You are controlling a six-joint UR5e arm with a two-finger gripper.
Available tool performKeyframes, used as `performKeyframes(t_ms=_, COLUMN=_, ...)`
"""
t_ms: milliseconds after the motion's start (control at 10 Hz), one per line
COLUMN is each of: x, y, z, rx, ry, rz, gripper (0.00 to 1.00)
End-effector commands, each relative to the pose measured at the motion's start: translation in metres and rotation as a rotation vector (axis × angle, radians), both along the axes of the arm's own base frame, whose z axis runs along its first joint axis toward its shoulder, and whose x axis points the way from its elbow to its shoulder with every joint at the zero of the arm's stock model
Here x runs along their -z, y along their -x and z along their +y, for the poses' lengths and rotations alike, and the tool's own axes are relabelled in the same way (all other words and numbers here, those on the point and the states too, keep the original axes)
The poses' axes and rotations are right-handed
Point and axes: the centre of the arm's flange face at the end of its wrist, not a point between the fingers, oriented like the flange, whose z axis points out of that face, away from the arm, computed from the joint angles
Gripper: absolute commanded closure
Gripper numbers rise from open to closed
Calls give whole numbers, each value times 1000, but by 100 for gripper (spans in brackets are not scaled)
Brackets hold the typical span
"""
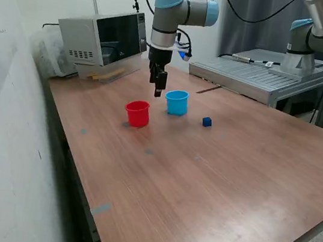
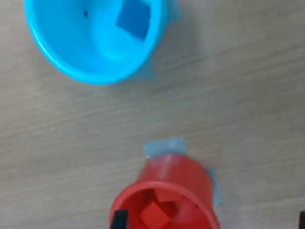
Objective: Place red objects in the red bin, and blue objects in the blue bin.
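Hanging above the table between the two cups, the gripper [image 1: 159, 90] is carrying nothing visible; its jaws are spread wide. Moving from the exterior view's left, the red cup [image 1: 137, 113] is holding red cubes [image 2: 153, 214], the light blue cup [image 1: 176, 102] is holding one blue cube [image 2: 134, 20], and another dark blue cube [image 1: 207, 122] is lying loose beyond. That cube is probably next, calling for a sideways reach and descent.

Wooden table [image 1: 212, 189]; white microwave [image 1: 100, 42] at back; white wall [image 1: 1, 133]; grey metal bench [image 1: 265, 79]; dark curtain [image 1: 255, 25].
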Motion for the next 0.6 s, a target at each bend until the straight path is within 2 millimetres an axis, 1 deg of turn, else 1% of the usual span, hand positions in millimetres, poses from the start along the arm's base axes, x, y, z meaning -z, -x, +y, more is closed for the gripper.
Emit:
performKeyframes(t_ms=0, x=-31, y=-91, z=-17, rx=-9, ry=8, rz=-43, gripper=0)
performKeyframes(t_ms=100, x=-31, y=-126, z=-20, rx=-9, ry=9, rz=-71, gripper=0)
performKeyframes(t_ms=200, x=-35, y=-155, z=-23, rx=-7, ry=11, rz=-81, gripper=0)
performKeyframes(t_ms=400, x=-37, y=-196, z=-28, rx=-7, ry=13, rz=-101, gripper=0)
performKeyframes(t_ms=500, x=-37, y=-207, z=-30, rx=-10, ry=12, rz=-106, gripper=0)
